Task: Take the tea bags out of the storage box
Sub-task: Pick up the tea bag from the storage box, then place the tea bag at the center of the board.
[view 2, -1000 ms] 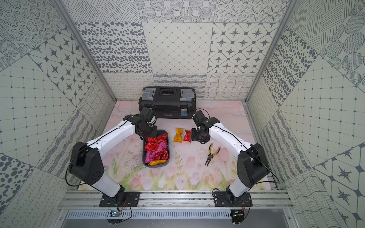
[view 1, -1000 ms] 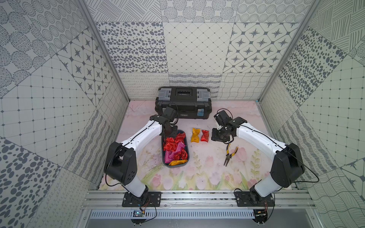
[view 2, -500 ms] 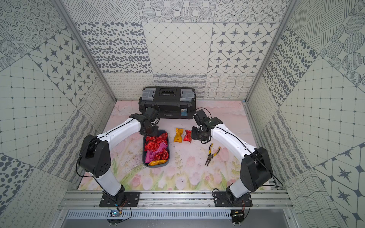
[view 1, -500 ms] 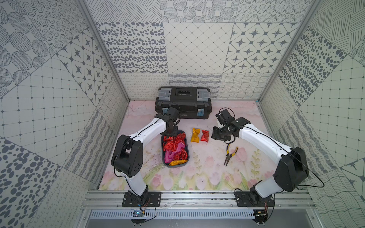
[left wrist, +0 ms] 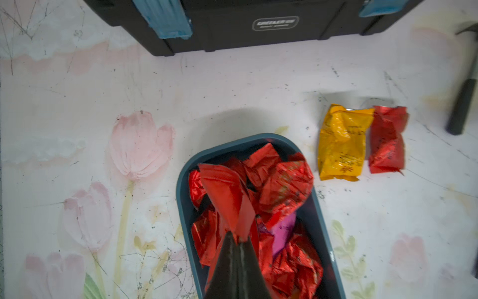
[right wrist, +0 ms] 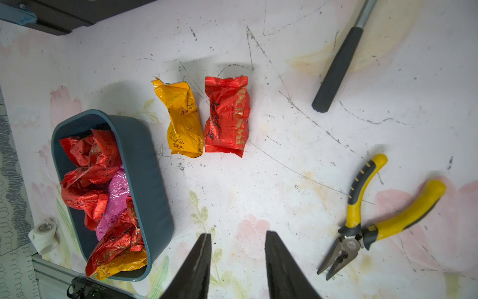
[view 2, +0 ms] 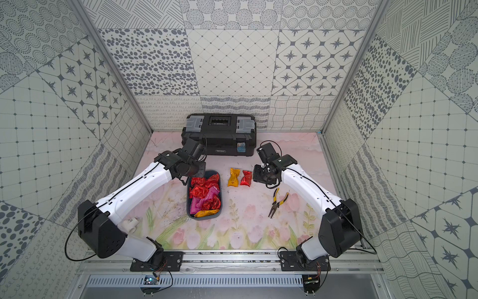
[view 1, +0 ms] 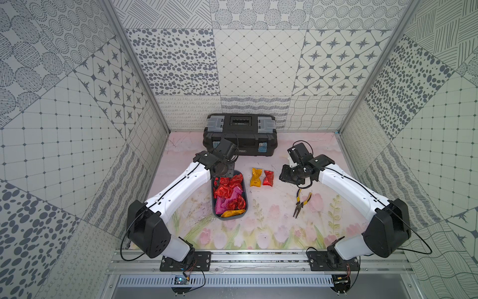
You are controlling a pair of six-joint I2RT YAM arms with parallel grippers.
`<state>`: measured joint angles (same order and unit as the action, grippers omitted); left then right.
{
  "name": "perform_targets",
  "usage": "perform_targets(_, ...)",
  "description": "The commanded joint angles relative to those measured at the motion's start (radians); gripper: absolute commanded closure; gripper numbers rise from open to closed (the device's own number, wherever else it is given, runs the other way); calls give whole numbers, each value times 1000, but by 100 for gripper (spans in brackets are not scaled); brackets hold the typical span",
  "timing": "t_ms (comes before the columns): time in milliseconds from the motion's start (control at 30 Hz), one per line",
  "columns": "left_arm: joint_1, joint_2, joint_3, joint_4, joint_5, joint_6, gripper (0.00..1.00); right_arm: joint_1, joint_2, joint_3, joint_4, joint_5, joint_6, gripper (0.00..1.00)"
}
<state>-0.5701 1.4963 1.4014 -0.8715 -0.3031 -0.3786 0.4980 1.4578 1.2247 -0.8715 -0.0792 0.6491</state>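
The storage box [view 1: 230, 218], a dark blue-grey bin, lies mid-table in both top views [view 2: 204, 218] and holds several red, pink and orange tea bags [view 1: 229, 192]. My left gripper [left wrist: 236, 236] hangs over the box's far end, shut on the crimped end of a red tea bag [left wrist: 225, 191] that stands up out of the pile. In a top view its wrist [view 1: 222, 169] hides the fingertips. An orange tea bag [view 1: 255, 177] and a red tea bag [view 1: 268, 178] lie side by side on the table right of the box. My right gripper [right wrist: 236, 234] hovers open and empty just right of the pair.
A black toolbox [view 1: 240, 136] with blue latches stands at the back. Yellow-handled pliers [view 1: 301, 203] lie right of centre. A hammer handle [right wrist: 338, 67] lies by the right arm. A small white fitting [view 2: 132, 224] sits under the left arm.
My left gripper has gone from partly open to shut, pinching a red tea bag at the box's far end, and the left arm has risen. The right gripper has barely shifted.
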Motion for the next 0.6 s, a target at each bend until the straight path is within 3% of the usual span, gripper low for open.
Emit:
perform_targets(0, -168, 22, 64, -97, -25, -170, 100, -35, -59, -55, -19, 65, 51, 61)
perform_targets(233, -390, 219, 158, -58, 1, -268, 100, -144, -175, -185, -28, 58, 86, 61)
perform_targets(367, -435, 357, 215, -22, 32, -312, 100, -164, -226, -226, -31, 47, 80, 61)
perform_targets(567, -456, 584, 431, 26, 40, -304, 100, -175, -328, -277, -93, 76, 75, 61)
